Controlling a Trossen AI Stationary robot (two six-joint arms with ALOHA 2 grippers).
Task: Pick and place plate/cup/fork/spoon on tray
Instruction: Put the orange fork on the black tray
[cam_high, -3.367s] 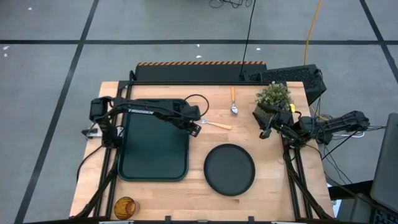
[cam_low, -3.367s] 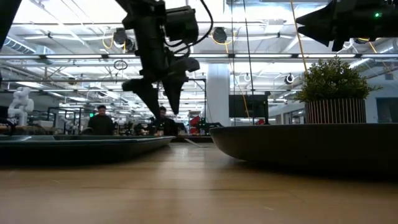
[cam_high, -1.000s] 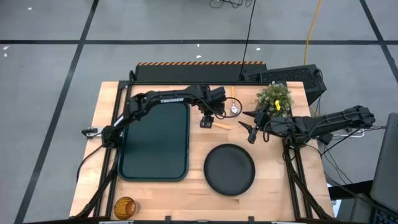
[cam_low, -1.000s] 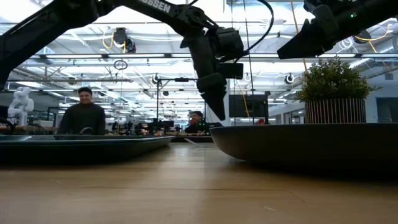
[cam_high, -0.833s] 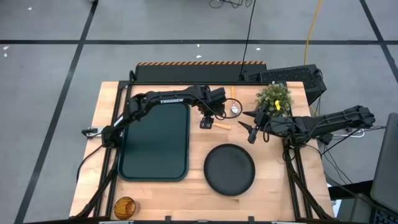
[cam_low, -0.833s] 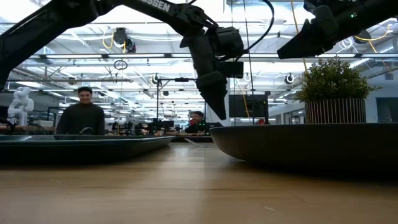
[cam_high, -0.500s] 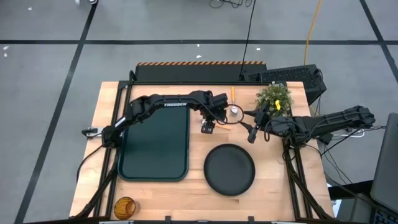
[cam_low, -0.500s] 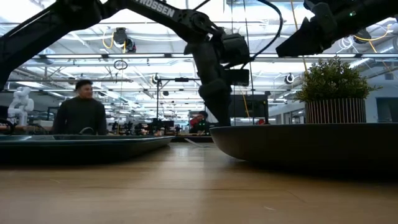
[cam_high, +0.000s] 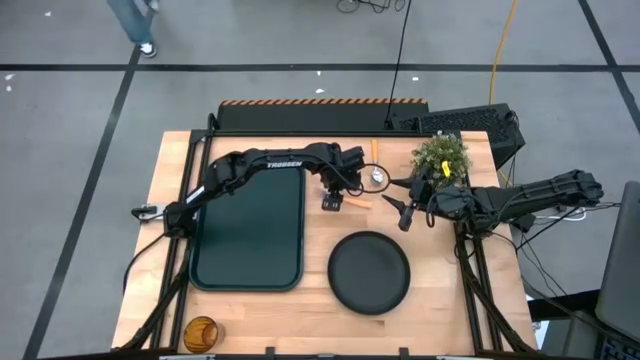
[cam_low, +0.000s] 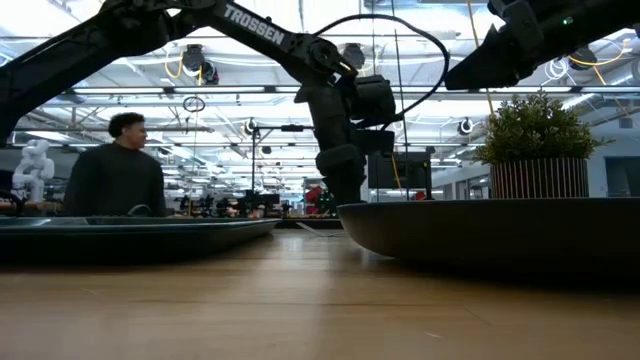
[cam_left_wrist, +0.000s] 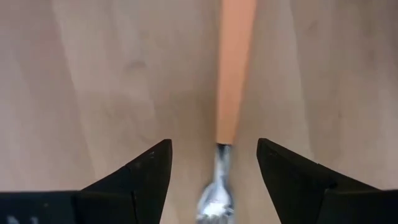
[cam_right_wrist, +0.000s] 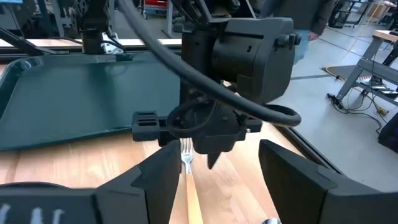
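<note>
Table (cam_high: 300, 310): wood, carrying all items. Tray (cam_high: 246, 230): dark green, rectangular, bare, just beside the left claw on its own arm's side. Plate (cam_high: 369, 271): round, dark, near the left claw toward the table's front edge; probably rigid and the heaviest piece, best taken at the rim. Plant (cam_high: 440, 153): potted, behind the right claw. Cup (cam_high: 202, 333): amber tumbler, well apart from both claws at the front corner beyond the tray; likely light and smooth-walled. Spoon (cam_high: 376, 172): between the two claws, toward the table's far edge. Fork (cam_left_wrist: 231, 81): lying flat directly under the left claw, orange handle running away from it, tines nearest the wrist; judged light, stiff, thin and low on the table, so prone to slipping; best pinched across the handle close to the neck. Left claw (cam_left_wrist: 213, 163): spread wide, empty, one finger on either side of the fork, not touching it. Right claw (cam_right_wrist: 214, 165): spread, empty, hovering near the left claw and facing it across the fork.
</note>
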